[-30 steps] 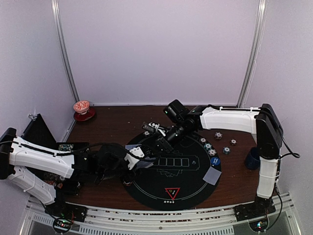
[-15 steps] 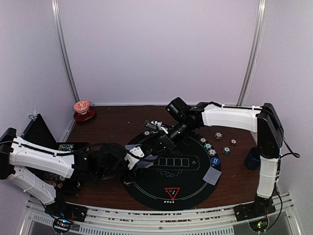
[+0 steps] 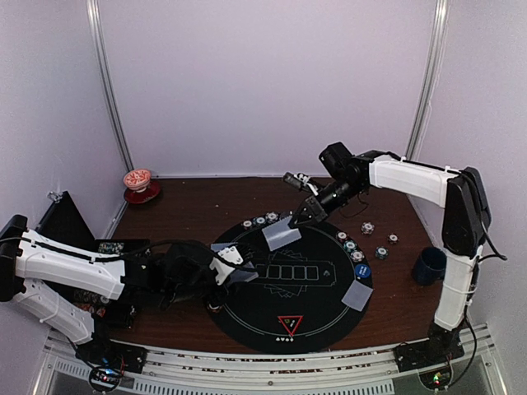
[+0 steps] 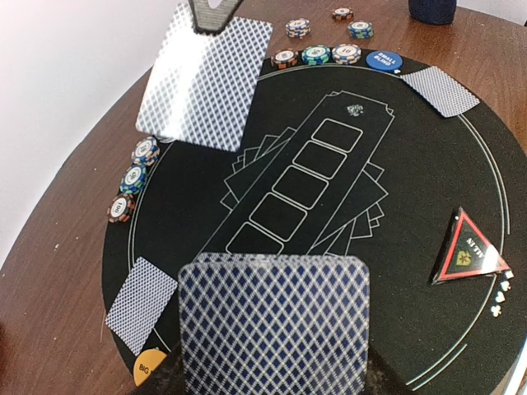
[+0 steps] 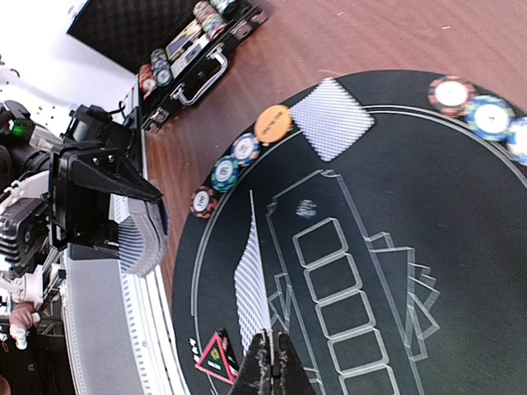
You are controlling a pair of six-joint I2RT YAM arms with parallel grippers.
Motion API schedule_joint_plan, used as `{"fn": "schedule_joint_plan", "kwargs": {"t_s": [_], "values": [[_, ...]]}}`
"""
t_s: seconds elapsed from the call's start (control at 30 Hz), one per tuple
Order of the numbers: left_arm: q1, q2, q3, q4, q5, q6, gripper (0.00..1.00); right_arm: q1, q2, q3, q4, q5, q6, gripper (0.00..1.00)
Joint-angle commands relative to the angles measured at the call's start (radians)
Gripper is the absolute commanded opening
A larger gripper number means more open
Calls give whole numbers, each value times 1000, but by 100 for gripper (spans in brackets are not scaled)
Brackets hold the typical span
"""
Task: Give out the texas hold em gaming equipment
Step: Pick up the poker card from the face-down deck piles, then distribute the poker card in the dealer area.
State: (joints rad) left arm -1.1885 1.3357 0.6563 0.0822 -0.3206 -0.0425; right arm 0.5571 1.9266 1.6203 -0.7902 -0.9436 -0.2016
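Note:
My left gripper [image 3: 224,270] is shut on a deck of blue-backed playing cards [image 4: 274,322] at the near left edge of the round black mat [image 3: 321,309]; the deck hides its fingers. My right gripper [image 5: 270,369] is shut on a single card [image 3: 281,234], held in the air over the mat's far side. One card [image 4: 142,304] lies beside the orange button [image 4: 146,368], another card [image 3: 358,294] near the blue button [image 3: 363,269]. Three chips [image 3: 259,220] line the far left rim, three more [image 3: 352,245] the right. The red triangle marker [image 3: 290,323] sits at the near edge.
Three loose chips [image 3: 382,251] lie on the wood right of the mat, by a dark blue mug [image 3: 429,265]. A red-and-white cup on a saucer [image 3: 137,183] stands at the back left. An open black case [image 5: 189,49] with chips sits left of the mat.
My right gripper has drawn away from the deck toward the far right, lifting one card with it. The left arm and the deck have stayed put.

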Motion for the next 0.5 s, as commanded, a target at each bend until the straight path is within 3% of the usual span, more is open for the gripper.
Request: {"fn": "schedule_joint_plan", "kwargs": {"t_s": [0.0, 0.3, 0.47], "values": [[-6, -7, 8, 77, 3, 3, 52, -52, 6, 57, -91, -22, -72, 0], [-5, -11, 8, 76, 11, 3, 52, -194, 141, 252, -387, 113, -316, 0], [-6, -8, 9, 76, 14, 2, 52, -230, 190, 266, -417, 191, -360, 0]]}}
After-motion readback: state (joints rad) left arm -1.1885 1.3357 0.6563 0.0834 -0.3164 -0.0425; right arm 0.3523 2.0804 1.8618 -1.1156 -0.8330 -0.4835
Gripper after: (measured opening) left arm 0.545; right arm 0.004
